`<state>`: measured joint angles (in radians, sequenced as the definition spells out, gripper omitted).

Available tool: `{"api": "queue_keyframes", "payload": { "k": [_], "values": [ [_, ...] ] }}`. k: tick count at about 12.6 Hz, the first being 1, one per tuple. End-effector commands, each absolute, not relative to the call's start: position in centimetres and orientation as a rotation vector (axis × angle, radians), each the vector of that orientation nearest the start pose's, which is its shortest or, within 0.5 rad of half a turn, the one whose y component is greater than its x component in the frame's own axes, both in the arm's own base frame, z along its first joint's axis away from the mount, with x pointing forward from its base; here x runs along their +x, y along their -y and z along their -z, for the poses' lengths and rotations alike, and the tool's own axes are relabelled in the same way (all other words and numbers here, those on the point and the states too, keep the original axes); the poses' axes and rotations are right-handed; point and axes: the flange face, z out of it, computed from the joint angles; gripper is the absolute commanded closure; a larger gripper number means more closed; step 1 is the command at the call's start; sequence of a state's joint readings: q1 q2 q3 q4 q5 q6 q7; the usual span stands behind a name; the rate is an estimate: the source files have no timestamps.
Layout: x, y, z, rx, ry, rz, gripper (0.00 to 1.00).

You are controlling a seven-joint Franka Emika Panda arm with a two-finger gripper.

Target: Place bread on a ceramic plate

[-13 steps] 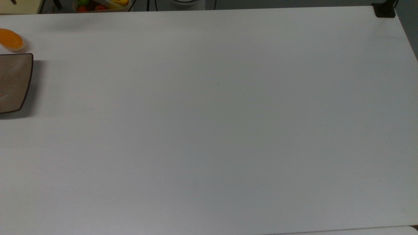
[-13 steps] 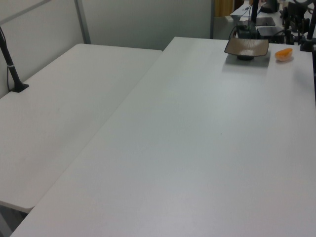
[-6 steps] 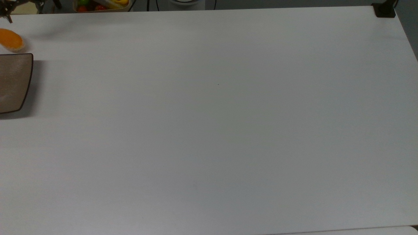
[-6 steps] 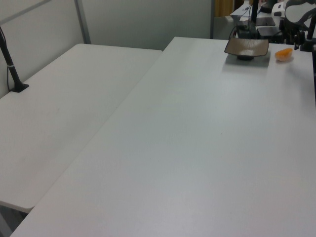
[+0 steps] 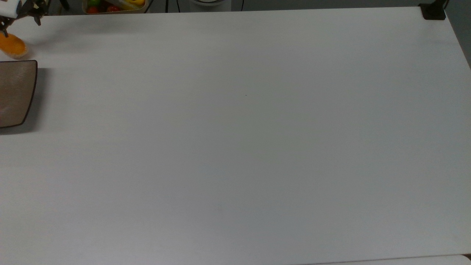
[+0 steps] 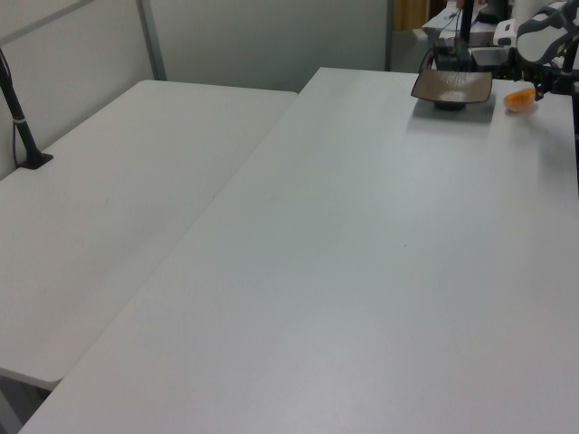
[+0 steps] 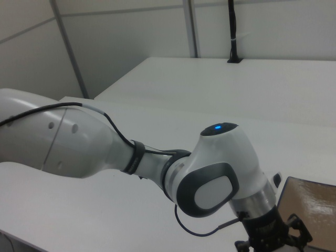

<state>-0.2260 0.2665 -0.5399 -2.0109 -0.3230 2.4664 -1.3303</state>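
At the top view's far left, bread (image 5: 12,45) lies on the surface (image 5: 235,140), just beside the ceramic plate (image 5: 16,92); gripper (image 5: 20,16) hovers directly above, jaws open.

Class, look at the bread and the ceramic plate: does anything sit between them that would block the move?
Nothing visible does. The bread lies on bare table just beside the ceramic plate.
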Motion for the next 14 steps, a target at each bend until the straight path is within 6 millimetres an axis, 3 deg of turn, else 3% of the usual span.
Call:
{"api": "queue_keyframes", "payload": {
  "k": [1,2,9,13,14],
  "values": [
    [46.1,43.2,-35.6,-3.215,1.468,-0.392,0.00],
    [46.4,43.3,-34.3,-3.202,1.477,-0.415,0.00],
    [46.5,44.6,-32.7,-3.218,1.499,-0.432,0.00],
    [46.6,44.6,-31.5,-3.201,1.542,-0.440,0.26],
    [46.5,44.8,-31.6,-3.196,1.572,-0.434,0.37]
  ]
}}
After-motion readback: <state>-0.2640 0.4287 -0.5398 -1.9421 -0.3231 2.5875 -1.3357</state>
